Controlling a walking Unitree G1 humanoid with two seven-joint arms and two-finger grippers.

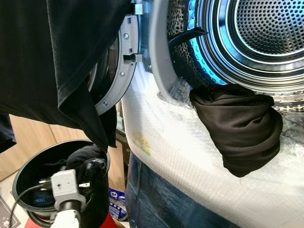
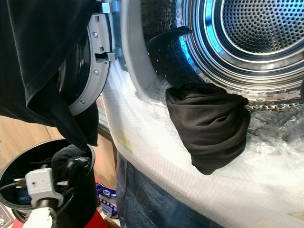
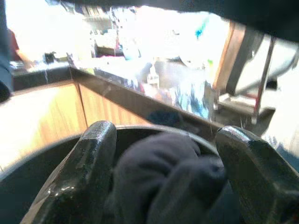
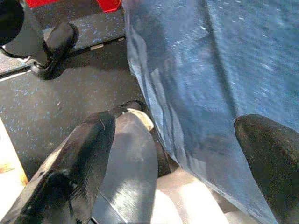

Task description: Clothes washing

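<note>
Our left gripper (image 1: 90, 167) is open over a dark garment (image 3: 163, 177) in the black bin; our right gripper (image 4: 177, 154) gapes wide, fingertips cropped.

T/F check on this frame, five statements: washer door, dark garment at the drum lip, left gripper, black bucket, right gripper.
1. The washer door is open. True.
2. A dark garment lies fully inside the drum. False: it hangs over the drum's lip, down the bubble-wrap-covered front.
3. The left gripper is closed on dark cloth over the black bucket. False: its fingers are wide apart.
4. The bucket sits to the washer's right. False: it stands to the left, below the door.
5. The right gripper holds a red towel. False: its fingers are apart, with blue fabric between them.
</note>
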